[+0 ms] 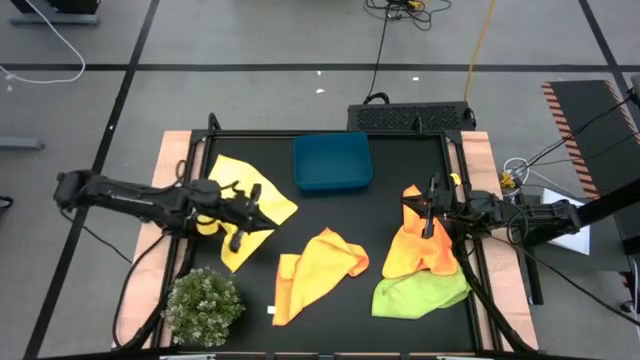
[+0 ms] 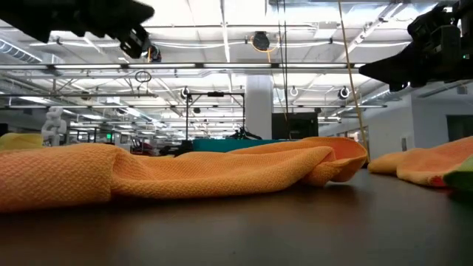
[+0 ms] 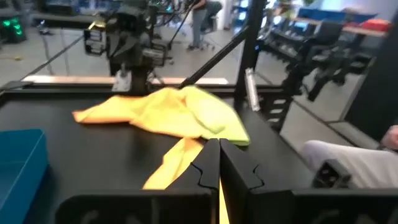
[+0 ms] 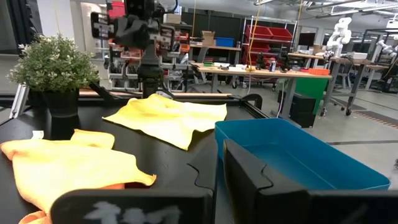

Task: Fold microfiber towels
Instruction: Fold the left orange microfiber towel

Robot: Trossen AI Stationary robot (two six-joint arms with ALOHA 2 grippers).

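A blue bin [image 1: 333,162] sits at the far middle of my black worktop [image 1: 390,215], and I see nothing inside it. A yellow towel [image 1: 250,195] lies spread at the left under my left tool [image 1: 243,232], an orange towel [image 1: 318,268] lies rumpled in the middle, and another orange towel [image 1: 415,250] overlaps a lime green towel [image 1: 420,294] at the right under my right tool [image 1: 427,222]. Both tools are closed with nothing in them, and a small potted plant [image 1: 204,306] stands at the near left corner.
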